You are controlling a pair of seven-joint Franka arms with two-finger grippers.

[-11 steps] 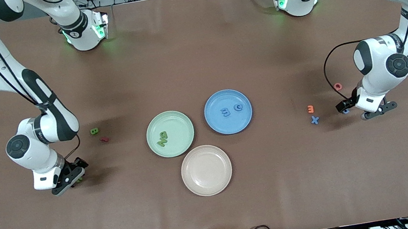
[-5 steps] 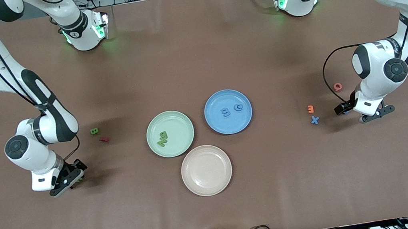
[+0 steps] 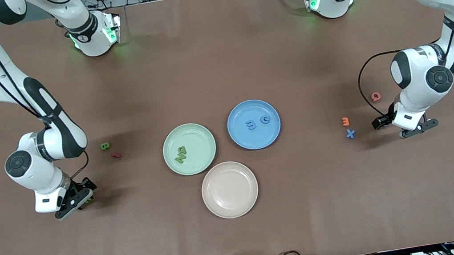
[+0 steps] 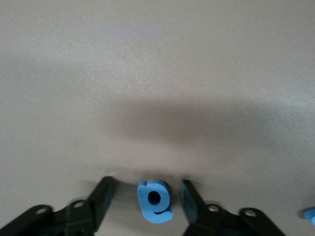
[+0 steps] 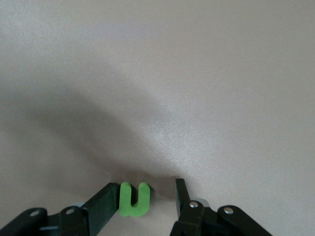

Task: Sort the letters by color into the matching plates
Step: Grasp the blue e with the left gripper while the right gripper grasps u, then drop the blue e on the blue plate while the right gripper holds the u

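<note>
Meanwhile, both arms had stayed low. The left gripper (image 4: 145,201) straddled a blue letter (image 4: 154,201) on the table, fingers spread, narrowing; the right gripper (image 5: 146,204) likewise bracketed a green letter (image 5: 133,199). Both pickups looked imminent. The green plate (image 3: 189,149), nine o'clock of the blue plate (image 3: 253,124), held two letters, as did the blue; the beige plate (image 3: 229,189) was empty.

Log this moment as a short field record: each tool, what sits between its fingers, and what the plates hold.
left tool: low at the table, jaws open around a blue letter, gaps either side
right tool: low at the table, jaws open around a green letter, one finger touching it
green plate: two green letters
blue plate: two blue letters
beige-pink plate: no letters
</note>
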